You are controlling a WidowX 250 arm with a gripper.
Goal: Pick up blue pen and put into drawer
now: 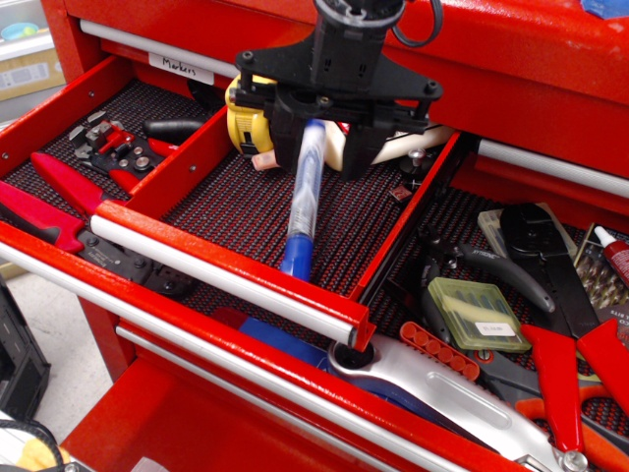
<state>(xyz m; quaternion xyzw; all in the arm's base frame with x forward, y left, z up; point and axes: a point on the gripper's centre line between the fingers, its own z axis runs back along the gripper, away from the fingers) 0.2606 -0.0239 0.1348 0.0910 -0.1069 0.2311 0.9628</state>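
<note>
The blue pen [304, 197] has a white barrel and a blue lower end. It hangs tilted, upper end between my gripper's fingers, blue end down just behind the silver handle [221, 275]. My gripper [319, 155] is black and opening around the pen's upper end. It hovers over the back half of the open red drawer [393, 251], above its dark woven liner [236, 211]. I cannot tell whether the pen's low end touches the liner.
A yellow tape measure [251, 98] and a white glue bottle [403, 138] lie at the drawer's back, partly behind my gripper. The left compartment holds red pliers [69, 187]. The lower drawer holds a green bit case [477, 315] and several tools. A labelled drawer [187, 67] sits behind.
</note>
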